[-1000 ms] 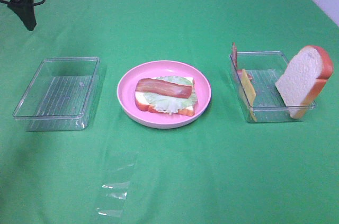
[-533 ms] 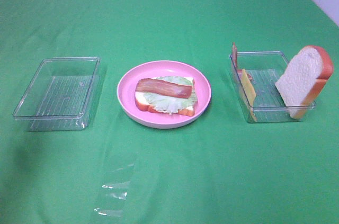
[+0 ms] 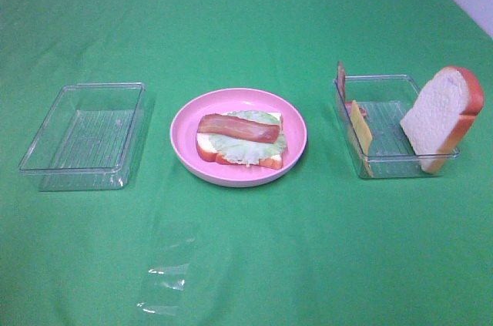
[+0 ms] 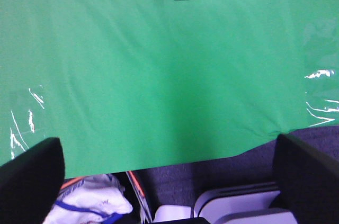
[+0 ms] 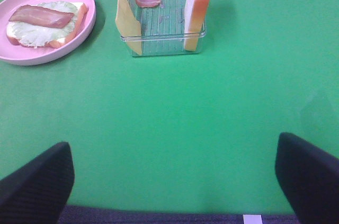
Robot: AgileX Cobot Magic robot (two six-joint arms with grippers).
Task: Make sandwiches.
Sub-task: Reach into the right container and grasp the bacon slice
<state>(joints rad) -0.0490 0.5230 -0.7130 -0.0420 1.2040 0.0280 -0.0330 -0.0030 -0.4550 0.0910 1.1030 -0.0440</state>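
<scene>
A half-built sandwich (image 3: 240,139), made of white bread with an orange-brown crust under pale green lettuce and one reddish bacon strip, is seen lying on the round pink plate (image 3: 183,141). Right of the plate, a clear plastic tray (image 3: 385,122) is stocked with a leaning white bread slice (image 3: 437,118) and a thin yellow cheese slice (image 3: 360,137). The left gripper (image 4: 169,179) and the right gripper (image 5: 172,181) are both held spread wide and empty, well back from the plate. The cheese is judged the likely next layer. It is best pinched by its upper edge, lifted clear of the tray wall, then laid squarely over the bacon. Compared with a second ago, the black arm far left of the plate is gone from the high view, and the food is unmoved.
</scene>
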